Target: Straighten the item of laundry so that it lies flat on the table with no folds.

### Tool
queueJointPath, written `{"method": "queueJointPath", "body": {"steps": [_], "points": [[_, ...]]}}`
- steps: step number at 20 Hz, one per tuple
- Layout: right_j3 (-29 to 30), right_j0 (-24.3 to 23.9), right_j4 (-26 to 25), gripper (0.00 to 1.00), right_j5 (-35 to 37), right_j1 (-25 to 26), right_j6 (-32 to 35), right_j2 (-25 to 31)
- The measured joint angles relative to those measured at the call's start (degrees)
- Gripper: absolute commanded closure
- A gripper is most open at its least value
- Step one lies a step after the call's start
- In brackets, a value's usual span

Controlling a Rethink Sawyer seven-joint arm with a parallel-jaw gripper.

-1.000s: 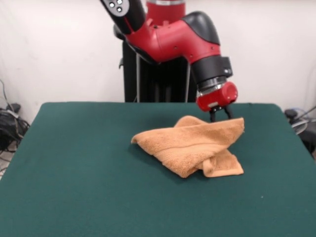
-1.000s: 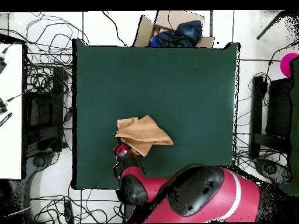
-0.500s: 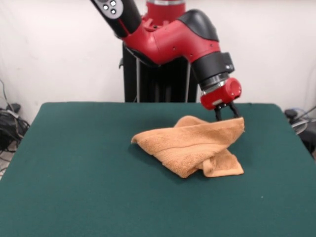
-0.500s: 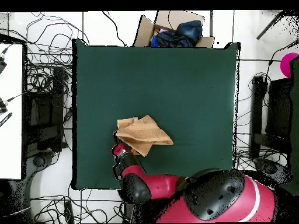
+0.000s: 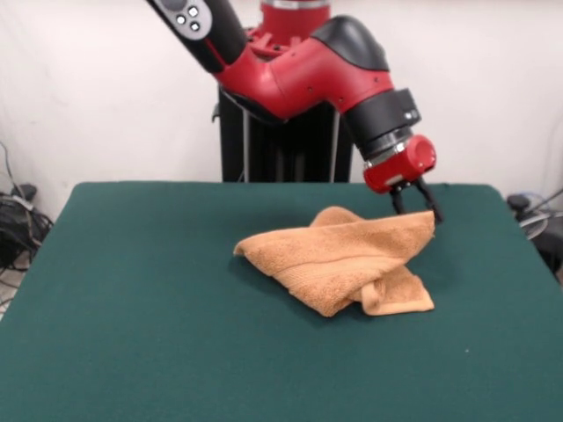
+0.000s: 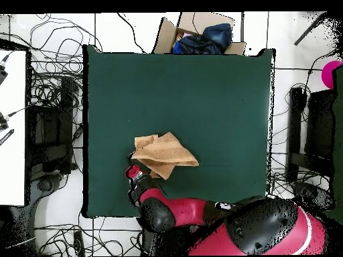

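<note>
Gripper (image 5: 416, 200) shifted sideways, fingers apart (empty), beside crumpled towel (image 5: 339, 259) corner, green table (image 5: 141, 290)

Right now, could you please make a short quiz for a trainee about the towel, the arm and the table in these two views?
1. True or false: the towel lies flat with no folds.
2. Are the gripper fingers open or shut?
A. open
B. shut
3. Fill in: the box beyond the table edge in the overhead view holds dark ____.

Key: 1 false, it is bunched with layers folded over; 2 A, spread beside the towel's raised corner, gripping nothing; 3 cloth.
</note>
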Motion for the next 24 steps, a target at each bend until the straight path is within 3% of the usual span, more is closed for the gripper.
{"method": "queueJointPath", "body": {"steps": [24], "points": [[0.02, -0.93, -0.40, 0.00, 0.01, 1.33, 0.00, 3.42]]}}
